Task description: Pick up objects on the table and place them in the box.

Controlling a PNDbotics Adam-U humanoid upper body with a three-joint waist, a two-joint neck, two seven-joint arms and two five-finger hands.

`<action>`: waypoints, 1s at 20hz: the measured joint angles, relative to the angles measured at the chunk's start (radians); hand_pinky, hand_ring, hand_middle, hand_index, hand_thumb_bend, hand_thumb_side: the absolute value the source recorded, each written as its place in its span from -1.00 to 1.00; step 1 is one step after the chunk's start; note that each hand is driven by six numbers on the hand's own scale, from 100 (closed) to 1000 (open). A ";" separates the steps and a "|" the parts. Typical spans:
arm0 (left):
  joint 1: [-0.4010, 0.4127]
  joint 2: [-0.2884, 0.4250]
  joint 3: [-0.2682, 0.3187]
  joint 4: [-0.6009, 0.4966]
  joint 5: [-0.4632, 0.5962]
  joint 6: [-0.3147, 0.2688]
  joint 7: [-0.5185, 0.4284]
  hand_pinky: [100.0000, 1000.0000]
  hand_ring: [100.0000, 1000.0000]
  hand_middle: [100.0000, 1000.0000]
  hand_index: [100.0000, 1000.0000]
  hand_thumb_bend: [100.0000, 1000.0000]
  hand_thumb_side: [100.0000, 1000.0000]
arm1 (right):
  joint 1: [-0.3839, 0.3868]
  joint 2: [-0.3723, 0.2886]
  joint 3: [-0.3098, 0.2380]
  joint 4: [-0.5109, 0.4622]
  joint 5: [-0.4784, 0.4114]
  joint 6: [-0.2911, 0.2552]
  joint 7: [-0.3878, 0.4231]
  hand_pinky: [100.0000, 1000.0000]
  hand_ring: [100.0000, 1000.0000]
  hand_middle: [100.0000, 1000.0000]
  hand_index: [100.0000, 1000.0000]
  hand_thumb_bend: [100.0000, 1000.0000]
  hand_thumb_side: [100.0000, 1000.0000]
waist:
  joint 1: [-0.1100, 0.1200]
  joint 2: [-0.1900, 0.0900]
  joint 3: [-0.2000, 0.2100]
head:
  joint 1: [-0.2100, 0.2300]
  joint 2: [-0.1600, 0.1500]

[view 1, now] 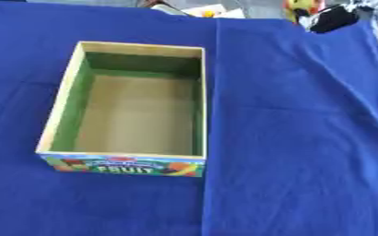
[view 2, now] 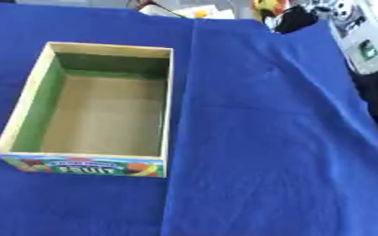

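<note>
**Empty box waiting, right hand at the far right**

At the left of the scene sits the box, a wooden tray with green inner walls and a bare tan floor, its near face painted with fruit and the word FRUIT. It stands on a blue cloth and holds nothing. It is nearly square and sits squarely, the FRUIT face toward the robot; the open top faces straight up, so anything can be lowered in from above.

Moving right, a crease runs down the cloth just beside the box's right wall, and beyond it lies a broad bare stretch of blue with only soft folds. No object to be picked up shows there.

At the far right corner, past the cloth's edge, lies a jumble of things: something yellow and red, something black, and the robot's right hand, white with a green spot. The other things may be the objects meant, though they are too indistinct to name.

Only the right hand appears, and the state of its fingers cannot be told. Judging by position alone, the right arm would likely reach that corner, carrying leftward across open cloth to the box.
</note>
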 measured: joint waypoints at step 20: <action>-0.003 0.000 0.000 0.000 0.023 -0.006 0.001 0.08 0.60 0.66 0.60 -1.00 1.00 | -0.040 0.304 0.089 -0.408 0.085 0.044 0.102 0.37 0.08 -0.37 -0.16 -1.00 -0.78 | 0.010 -0.036 0.011 | -0.027 0.021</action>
